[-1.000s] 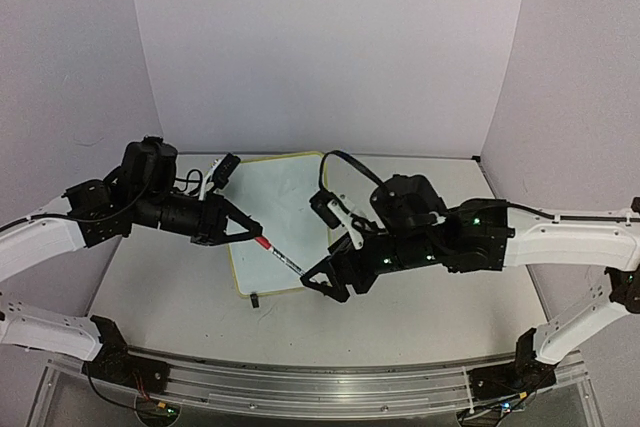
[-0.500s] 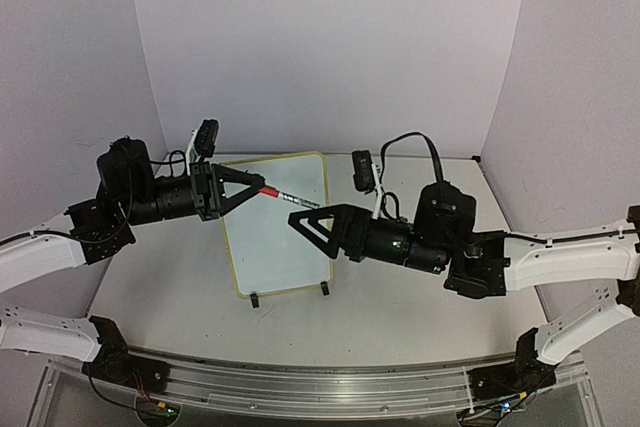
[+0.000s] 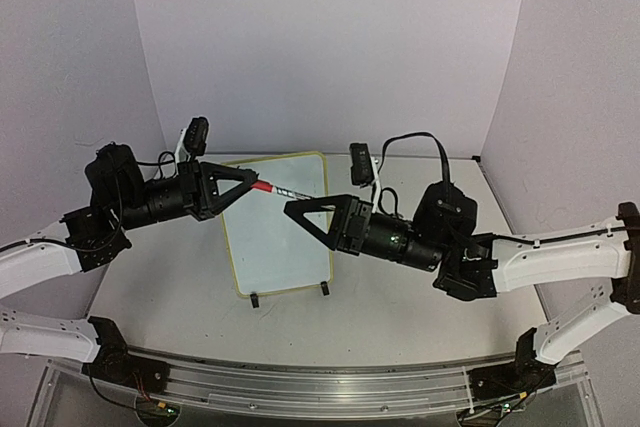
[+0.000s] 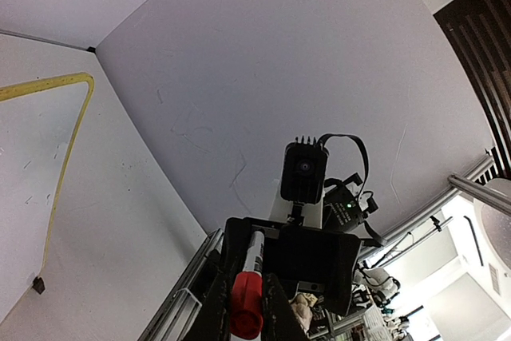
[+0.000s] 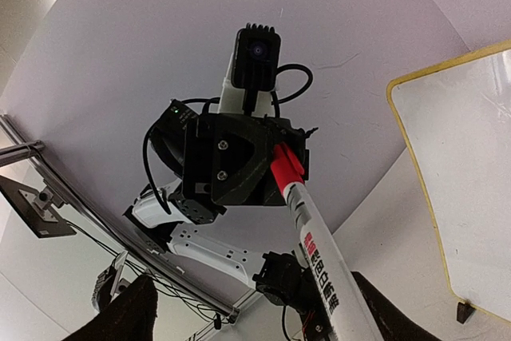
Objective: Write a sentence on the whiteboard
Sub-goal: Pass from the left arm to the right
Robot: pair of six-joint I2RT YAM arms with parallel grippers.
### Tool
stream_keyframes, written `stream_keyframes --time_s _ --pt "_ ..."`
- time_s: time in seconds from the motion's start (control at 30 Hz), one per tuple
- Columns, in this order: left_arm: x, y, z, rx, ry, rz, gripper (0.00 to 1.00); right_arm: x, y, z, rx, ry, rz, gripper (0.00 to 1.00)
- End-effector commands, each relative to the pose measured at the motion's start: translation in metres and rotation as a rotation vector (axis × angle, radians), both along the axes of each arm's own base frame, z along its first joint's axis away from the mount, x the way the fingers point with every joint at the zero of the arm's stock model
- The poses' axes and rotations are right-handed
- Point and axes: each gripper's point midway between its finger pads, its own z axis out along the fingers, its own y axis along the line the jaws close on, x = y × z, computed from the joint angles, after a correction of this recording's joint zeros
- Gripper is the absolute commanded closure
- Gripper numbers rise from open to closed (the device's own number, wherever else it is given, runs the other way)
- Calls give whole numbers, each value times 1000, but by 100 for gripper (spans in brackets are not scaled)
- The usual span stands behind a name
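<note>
Evidently early: the whiteboard stands on the table between the arms, with no writing visible. The left gripper clamps the marker by its red end, while the right gripper has its fingers apart around the barrel. The whole sentence seems left to write.

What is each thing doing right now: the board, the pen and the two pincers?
whiteboard: resting on the table, no writing visible on it.
marker: up in the air over the board, red end gripped.
left pincer: shut on the marker's red end.
right pincer: open, fingers on either side of the marker's other end, not squeezing it.
</note>
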Motion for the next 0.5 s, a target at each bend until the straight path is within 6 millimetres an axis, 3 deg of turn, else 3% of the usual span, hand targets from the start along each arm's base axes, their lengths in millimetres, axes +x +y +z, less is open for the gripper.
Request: stream_keyframes --time_s 0.0,0.47 --pt "-5 -4 9 -25 -23 -35 100 -2 2 28 97 -26 22 28" --pt "-10 -10 -1 13 -1 -88 100 5 1 26 96 -34 -19 33"
